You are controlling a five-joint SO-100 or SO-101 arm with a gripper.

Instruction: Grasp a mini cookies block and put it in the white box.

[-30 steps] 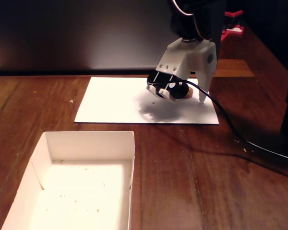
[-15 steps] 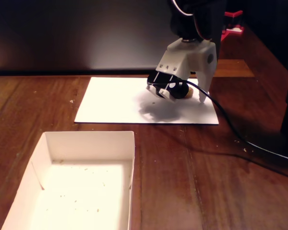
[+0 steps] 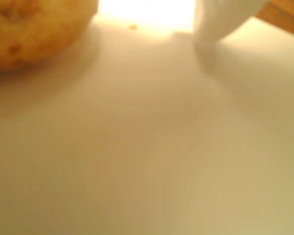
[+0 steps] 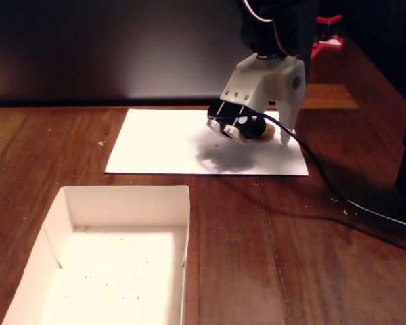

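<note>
Though the tool (image 4: 271, 135) hides most of the cookie (image 4: 267, 132), its jaws stand wide.

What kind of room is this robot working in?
Probably someone's home desk or hobby corner, not a factory. The table is dark wood with crumbs, and on it sit a sheet of paper, a white box and a cookie.

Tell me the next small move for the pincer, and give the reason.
Probably close the pincer. In the fixed view it is down on the white paper sheet with the cookie apparently between its open fingers; the wrist view shows the cookie close by, not yet gripped. The white box holds only crumbs.
</note>
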